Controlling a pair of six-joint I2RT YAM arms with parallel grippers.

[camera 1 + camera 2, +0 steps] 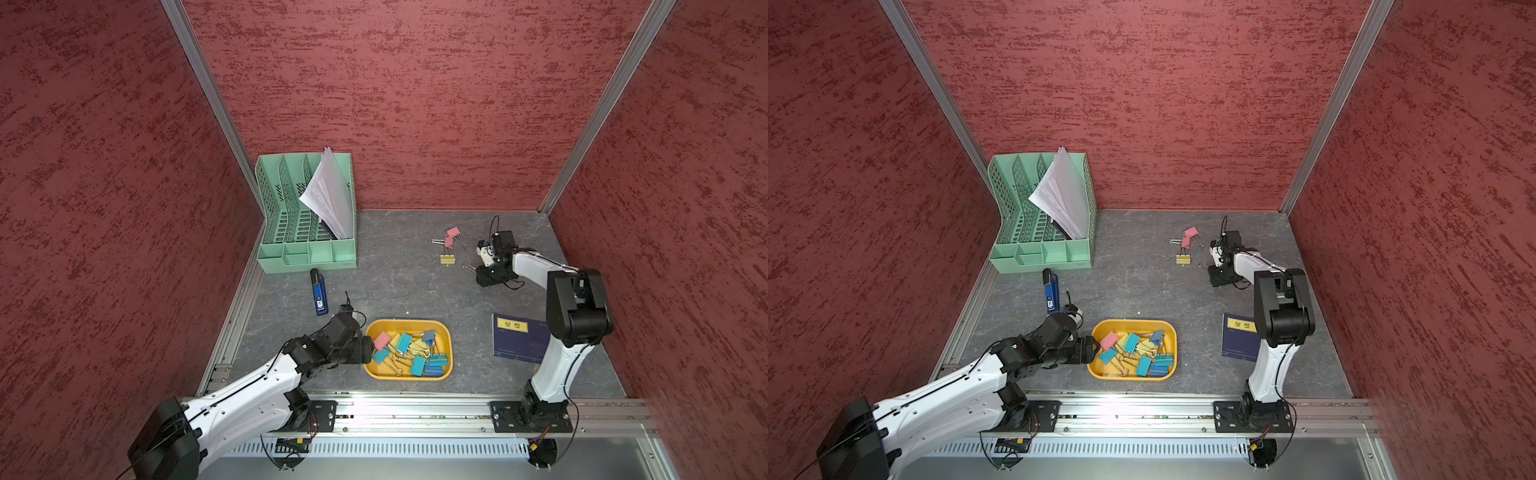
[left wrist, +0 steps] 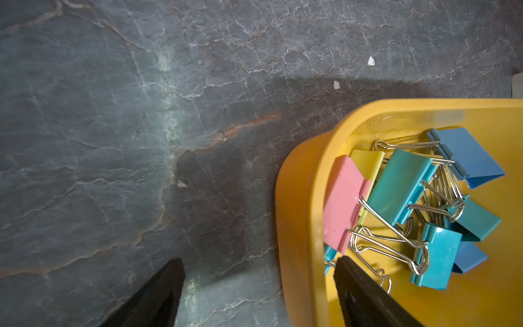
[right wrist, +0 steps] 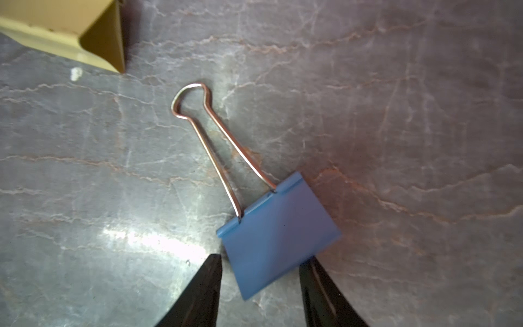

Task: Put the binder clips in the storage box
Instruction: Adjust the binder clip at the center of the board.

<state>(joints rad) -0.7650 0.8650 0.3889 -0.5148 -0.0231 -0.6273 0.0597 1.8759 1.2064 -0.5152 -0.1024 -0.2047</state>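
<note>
Step in hand: as I judge it, taking the blue clip (image 3: 280,235) off the table (image 1: 395,291) with my right gripper (image 3: 261,259).
Right fingers: they stand on either side of the clip's folded body, low in the right wrist view. One seems to touch a corner and the other shows a sliver of table beside the edge. I cannot tell whether I am pinching yet.
Doing it well: the body sits askew between my fingers, so a squeeze may twist it. I should stay low, catch the body rather than the wire handle (image 3: 198,113), and lift straight up before moving sideways.
Where that clip is: upper right of the tabletop in both top views, mostly hidden under my wrist.
Storage box (image 1: 409,322): lower centre in both top views, already holding a heap of binder clips (image 1: 409,353).
Left gripper (image 2: 259,260): fingers spread wide and empty, astride the box's wall. In the left wrist view one is over the inside and one over bare table.
Not yet boxed: two pink clips (image 1: 452,237) and a yellow clip (image 1: 447,259), just left of my right gripper in a top view. The yellow one is close enough to nudge.
In the way: my left gripper crowds the box's left rim, so the drop is better made over its right half. The dark book (image 1: 517,338) lies right of the box, under my right arm.
Out of the way: the stapler (image 1: 319,293) and the green organizer (image 1: 305,249) with its papers (image 1: 328,195) are well apart at the left.
</note>
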